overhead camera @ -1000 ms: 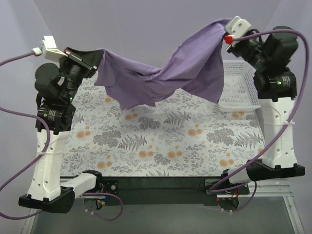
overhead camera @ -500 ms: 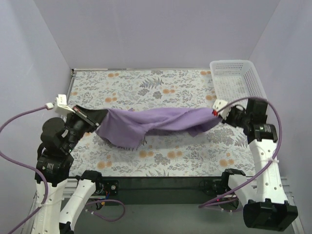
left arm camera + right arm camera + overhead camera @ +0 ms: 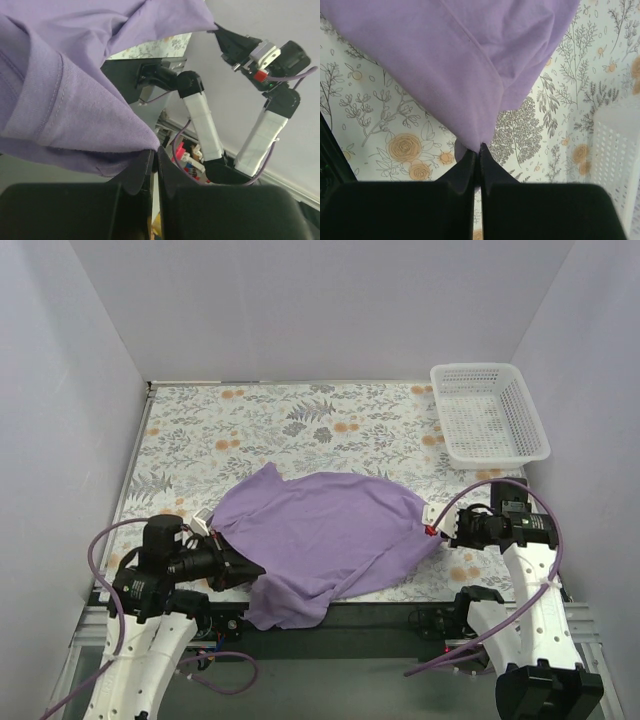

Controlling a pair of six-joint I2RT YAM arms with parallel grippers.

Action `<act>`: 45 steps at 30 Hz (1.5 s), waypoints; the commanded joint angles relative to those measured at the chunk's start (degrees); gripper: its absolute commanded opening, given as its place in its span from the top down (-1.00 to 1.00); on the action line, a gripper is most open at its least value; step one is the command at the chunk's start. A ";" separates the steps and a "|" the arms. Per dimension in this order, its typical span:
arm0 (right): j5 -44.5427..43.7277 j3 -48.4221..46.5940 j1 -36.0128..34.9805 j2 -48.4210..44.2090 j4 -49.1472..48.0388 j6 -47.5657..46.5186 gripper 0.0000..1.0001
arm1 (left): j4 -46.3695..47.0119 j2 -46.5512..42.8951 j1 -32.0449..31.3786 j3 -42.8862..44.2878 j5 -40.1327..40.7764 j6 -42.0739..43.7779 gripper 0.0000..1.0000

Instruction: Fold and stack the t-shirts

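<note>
- The lavender t-shirt [image 3: 320, 530] is held spread over the floral desk [image 3: 300, 430] near its front edge. Its long axis runs left to right between the two arms.
- The left gripper [image 3: 222, 558] has its jaws clamped together on the shirt's near-left hem. The right gripper [image 3: 432, 530] pinches the right-hand corner the same way, so each arm is nearest its own end.
- The cloth looks soft and loosely rumpled, and one flap hangs over the desk's front edge.
- The white lattice basket [image 3: 488, 410] sits well apart, at the far right.
</note>
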State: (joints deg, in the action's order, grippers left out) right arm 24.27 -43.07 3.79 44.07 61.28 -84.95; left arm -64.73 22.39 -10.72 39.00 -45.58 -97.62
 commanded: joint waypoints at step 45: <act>11.41 8.18 6.75 -2.77 4.99 -18.06 0.97 | -4.17 -2.70 5.18 -10.18 -2.06 5.86 1.00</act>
State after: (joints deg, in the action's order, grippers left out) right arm 36.14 -33.43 10.48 40.25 59.00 -96.33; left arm -58.61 20.71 -5.43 27.49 -46.22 -96.16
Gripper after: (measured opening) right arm 0.030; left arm 0.018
